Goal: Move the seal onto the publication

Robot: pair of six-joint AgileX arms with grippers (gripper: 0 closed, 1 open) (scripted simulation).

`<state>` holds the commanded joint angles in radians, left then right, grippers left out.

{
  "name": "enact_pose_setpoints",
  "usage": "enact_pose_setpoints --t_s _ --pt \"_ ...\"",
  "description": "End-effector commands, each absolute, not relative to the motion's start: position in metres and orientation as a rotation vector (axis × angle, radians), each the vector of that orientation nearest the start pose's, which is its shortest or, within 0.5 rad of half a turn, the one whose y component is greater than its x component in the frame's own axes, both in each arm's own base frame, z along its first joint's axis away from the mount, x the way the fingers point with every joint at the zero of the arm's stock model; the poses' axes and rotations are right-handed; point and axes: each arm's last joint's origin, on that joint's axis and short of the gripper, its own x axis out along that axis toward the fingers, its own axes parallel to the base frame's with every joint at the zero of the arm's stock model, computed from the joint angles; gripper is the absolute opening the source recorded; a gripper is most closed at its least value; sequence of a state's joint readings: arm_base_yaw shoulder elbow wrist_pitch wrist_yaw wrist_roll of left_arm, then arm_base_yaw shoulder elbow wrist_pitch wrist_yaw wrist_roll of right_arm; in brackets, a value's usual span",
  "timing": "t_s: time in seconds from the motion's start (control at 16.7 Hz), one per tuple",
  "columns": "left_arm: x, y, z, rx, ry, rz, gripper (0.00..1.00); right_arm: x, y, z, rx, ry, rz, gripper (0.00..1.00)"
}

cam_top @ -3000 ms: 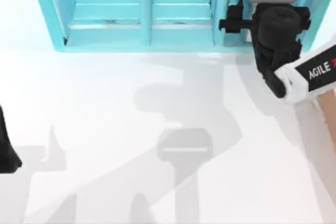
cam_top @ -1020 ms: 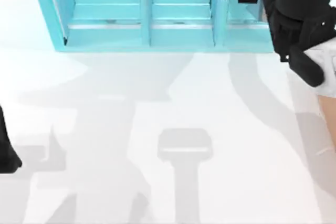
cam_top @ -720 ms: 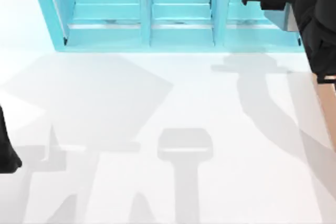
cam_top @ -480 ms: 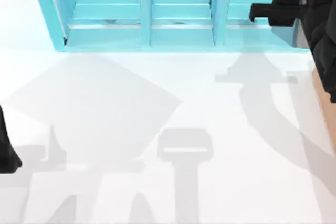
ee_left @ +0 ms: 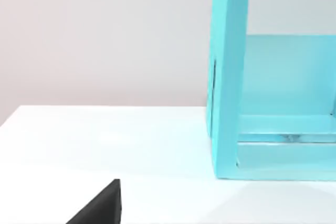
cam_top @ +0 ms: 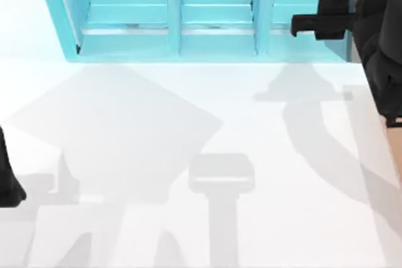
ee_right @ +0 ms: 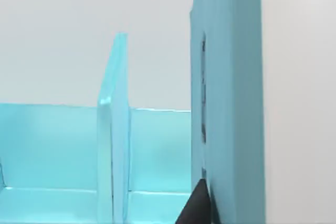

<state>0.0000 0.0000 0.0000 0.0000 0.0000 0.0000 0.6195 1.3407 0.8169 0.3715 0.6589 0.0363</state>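
Right gripper (cam_top: pixel 320 20), beside the shelf unit (cam_top: pixel 169 10): grip state cannot be told. Left gripper (cam_top: pixel 7 180): parked, likewise. Seal: probably light and rigid; clamp the square base, since the glossy knob may slip.

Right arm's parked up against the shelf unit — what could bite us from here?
1. The right arm sits at the table's far right with black parts overlapping the light-blue shelf unit; its wrist view has the blue book very near. A swing may clip it.
2. The seal isn't located from these views, so a reach now would be blind.
3. The left arm waits at the table's left edge; little risk there.
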Motion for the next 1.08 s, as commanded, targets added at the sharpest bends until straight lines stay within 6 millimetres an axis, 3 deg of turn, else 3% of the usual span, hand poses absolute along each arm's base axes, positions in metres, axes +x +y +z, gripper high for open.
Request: enact_pose_setpoints --t_s 0.24,0.6,0.84,1.08 --pt "0.106 -0.001 0.16 0.0 0.0 0.0 1.0 0.251 0.179 0.247 -0.311 0.138 0.01 0.0" --pt "0.106 -0.001 0.16 0.0 0.0 0.0 1.0 0.234 0.21 0.192 -0.866 0.163 0.127 0.0" --pt "0.106 -0.001 0.16 0.0 0.0 0.0 1.0 0.215 0.22 0.159 -1.243 0.149 0.217 0.0" --pt "0.106 -0.001 0.16 0.0 0.0 0.0 1.0 0.2 0.223 0.139 -1.478 0.123 0.278 0.0"
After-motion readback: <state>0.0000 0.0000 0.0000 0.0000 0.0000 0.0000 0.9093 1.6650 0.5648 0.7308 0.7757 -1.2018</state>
